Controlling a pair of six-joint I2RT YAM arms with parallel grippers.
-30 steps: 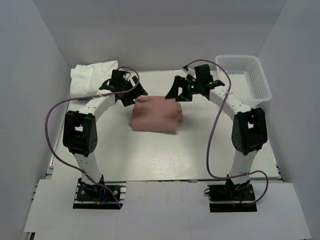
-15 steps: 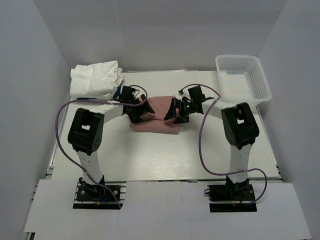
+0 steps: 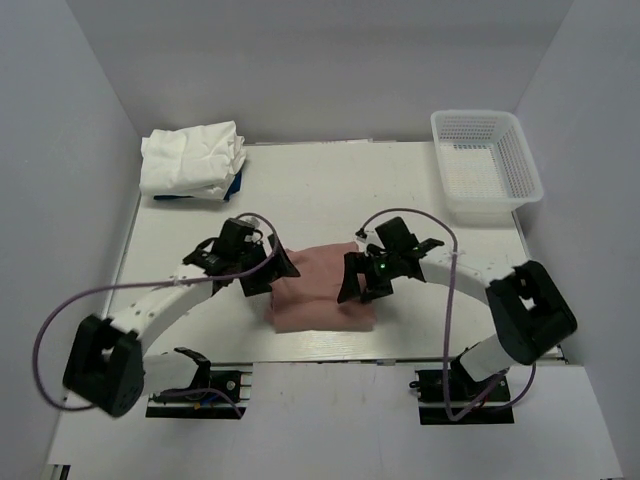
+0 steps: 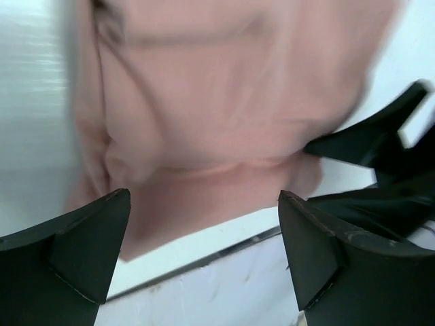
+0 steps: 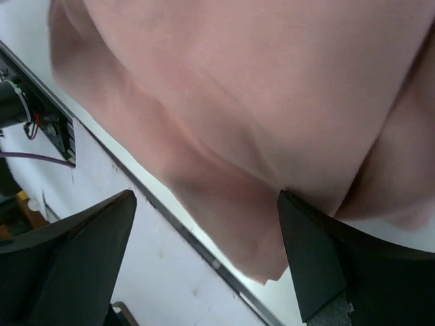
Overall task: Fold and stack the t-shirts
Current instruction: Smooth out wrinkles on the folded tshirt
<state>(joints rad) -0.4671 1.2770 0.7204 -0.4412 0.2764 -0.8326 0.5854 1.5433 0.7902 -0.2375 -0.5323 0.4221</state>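
A folded dusty pink t-shirt [image 3: 322, 295] lies close to the table's near edge. My left gripper [image 3: 278, 272] is at its left side and my right gripper [image 3: 352, 284] at its right side, both low over the cloth. In the left wrist view the pink t-shirt [image 4: 224, 102] fills the top beyond my open left gripper [image 4: 204, 227], which holds nothing. In the right wrist view the pink t-shirt [image 5: 258, 88] reaches down between the tips of my open right gripper [image 5: 207, 231]. Plain white t-shirts [image 3: 192, 160] sit piled at the far left corner.
A white mesh basket [image 3: 487, 160] stands at the far right corner. Something blue [image 3: 236, 186] peeks out under the white pile. The table's front edge [image 5: 170, 221] runs just below the pink t-shirt, and my right gripper's black fingers [image 4: 377, 146] show in the left wrist view.
Both arms have drawn back from the far middle of the table toward the near edge. The pink t-shirt has slid with them toward the front. Both grippers stayed open.
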